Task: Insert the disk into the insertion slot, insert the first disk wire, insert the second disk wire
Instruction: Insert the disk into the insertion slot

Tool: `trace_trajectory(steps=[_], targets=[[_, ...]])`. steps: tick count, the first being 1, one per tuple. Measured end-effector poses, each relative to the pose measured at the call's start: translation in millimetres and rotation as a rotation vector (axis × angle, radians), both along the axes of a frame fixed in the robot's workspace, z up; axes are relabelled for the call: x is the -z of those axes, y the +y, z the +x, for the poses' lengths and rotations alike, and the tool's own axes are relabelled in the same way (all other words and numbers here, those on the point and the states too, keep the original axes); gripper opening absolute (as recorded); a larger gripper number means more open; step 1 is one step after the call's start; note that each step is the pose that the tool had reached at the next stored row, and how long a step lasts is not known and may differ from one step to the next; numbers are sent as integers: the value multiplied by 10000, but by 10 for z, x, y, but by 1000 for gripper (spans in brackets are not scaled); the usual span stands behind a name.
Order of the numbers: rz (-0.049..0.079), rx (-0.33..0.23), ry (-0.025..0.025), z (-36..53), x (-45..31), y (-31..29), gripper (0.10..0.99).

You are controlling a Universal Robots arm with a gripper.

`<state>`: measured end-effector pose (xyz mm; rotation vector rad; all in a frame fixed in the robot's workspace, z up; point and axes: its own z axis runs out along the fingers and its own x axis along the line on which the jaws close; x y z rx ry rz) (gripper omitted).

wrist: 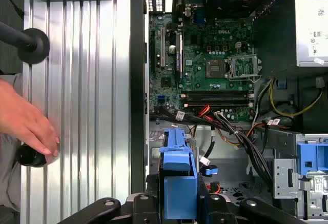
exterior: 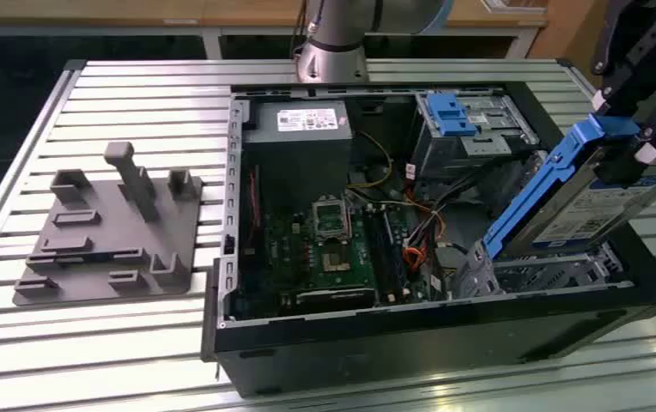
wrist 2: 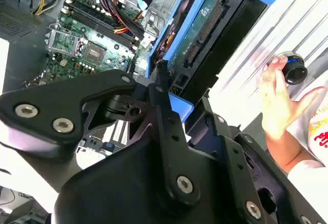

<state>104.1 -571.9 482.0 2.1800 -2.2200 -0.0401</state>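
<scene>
Tool [exterior: 634,148], mine: clamped on disk [exterior: 589,206], tilted at the exterior view's right, lower end at slot [exterior: 546,273]; I judge squaring edges prevents jamming.

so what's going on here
The robot arm's pincer grips the disk by its upper end and holds it steeply tilted inside the open computer case. The disk's lower end is at the slot, not yet seated flat. A person's hand is over the table beside the case.
</scene>
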Motion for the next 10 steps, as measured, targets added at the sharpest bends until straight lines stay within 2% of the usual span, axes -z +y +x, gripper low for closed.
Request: trace_trajectory(steps=[10], targets=[[4,0,0,0,0,1,365]])
